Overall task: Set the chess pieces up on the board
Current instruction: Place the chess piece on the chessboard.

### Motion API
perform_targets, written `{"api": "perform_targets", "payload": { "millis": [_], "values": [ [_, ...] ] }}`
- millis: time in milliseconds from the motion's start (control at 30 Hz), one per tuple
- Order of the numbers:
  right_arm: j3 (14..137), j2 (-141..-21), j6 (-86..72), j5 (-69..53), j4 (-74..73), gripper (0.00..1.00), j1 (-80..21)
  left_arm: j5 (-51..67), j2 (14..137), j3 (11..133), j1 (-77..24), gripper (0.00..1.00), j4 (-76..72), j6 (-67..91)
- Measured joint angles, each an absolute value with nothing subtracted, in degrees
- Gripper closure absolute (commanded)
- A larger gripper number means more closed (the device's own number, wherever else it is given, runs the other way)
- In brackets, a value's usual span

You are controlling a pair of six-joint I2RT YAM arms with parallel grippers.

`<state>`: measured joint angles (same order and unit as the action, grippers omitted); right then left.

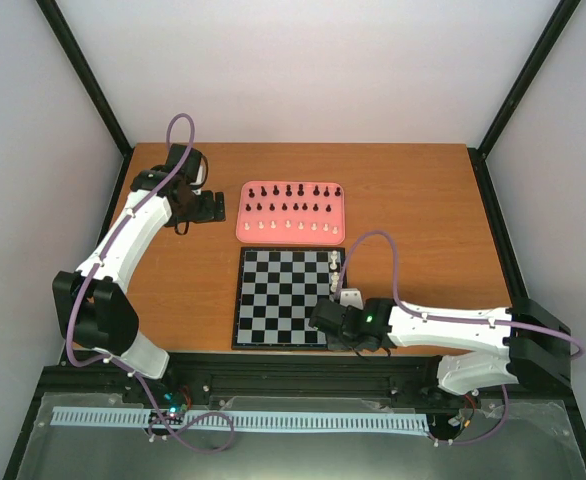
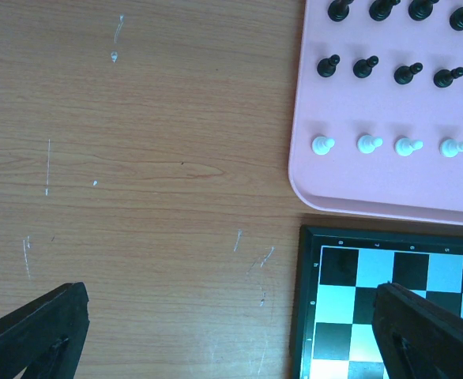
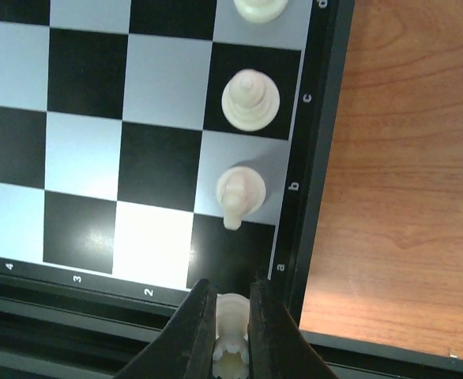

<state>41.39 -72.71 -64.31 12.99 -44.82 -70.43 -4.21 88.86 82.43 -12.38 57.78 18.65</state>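
Right end effector was closed to a narrow gap, pinching one cream-white piece at the board's edge by the letter a. More cream-white pieces stood on the board's same edge column. Left end effector was spread wide, holding nothing, above the worktop beside the board's corner. Other chess pieces stood in the pink tray just beside the board.
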Motion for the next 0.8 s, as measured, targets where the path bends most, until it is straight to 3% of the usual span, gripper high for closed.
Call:
{"api": "perform_targets", "payload": {
  "millis": [367, 800],
  "values": [
    [41.41, -74.37, -61.63, 11.55, -42.57, 0.96, -67.07, -4.23, 88.88, 82.43, -12.38, 0.0, 57.71, 18.65],
    [41.8, -76.95, -59.51, 10.24, -41.76, 0.74, -66.48, -4.23, 89.3, 82.43, -12.38, 0.0, 57.32, 18.65]
  ]
}}
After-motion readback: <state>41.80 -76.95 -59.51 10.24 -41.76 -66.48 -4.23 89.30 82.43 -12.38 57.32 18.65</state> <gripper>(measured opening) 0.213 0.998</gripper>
